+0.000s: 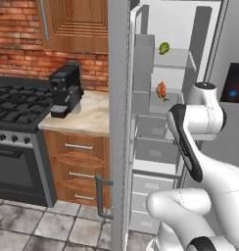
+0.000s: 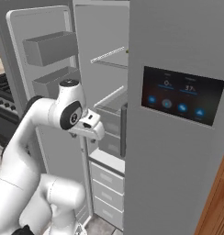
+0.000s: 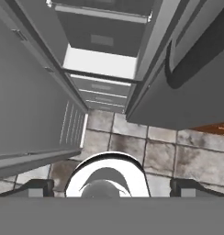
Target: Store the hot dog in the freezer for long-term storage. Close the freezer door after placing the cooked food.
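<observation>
Hot dog (image 1: 161, 90): lying on a middle shelf inside the freezer (image 1: 165, 59), below a small green food (image 1: 164, 48). Freezer door (image 1: 118, 122): wide open. Gripper (image 3: 112, 187): fingers spread wide, empty, aimed floorward. Risk: the closing sweep catches the arm between door and cabinet.

The white arm (image 1: 200, 162) rises bent, elbow low, its forearm reaching up and forward. The gripper (image 3: 112, 187) points at the floor, its dark fingertips (image 3: 38, 187) spread wide apart, holding nothing.
</observation>
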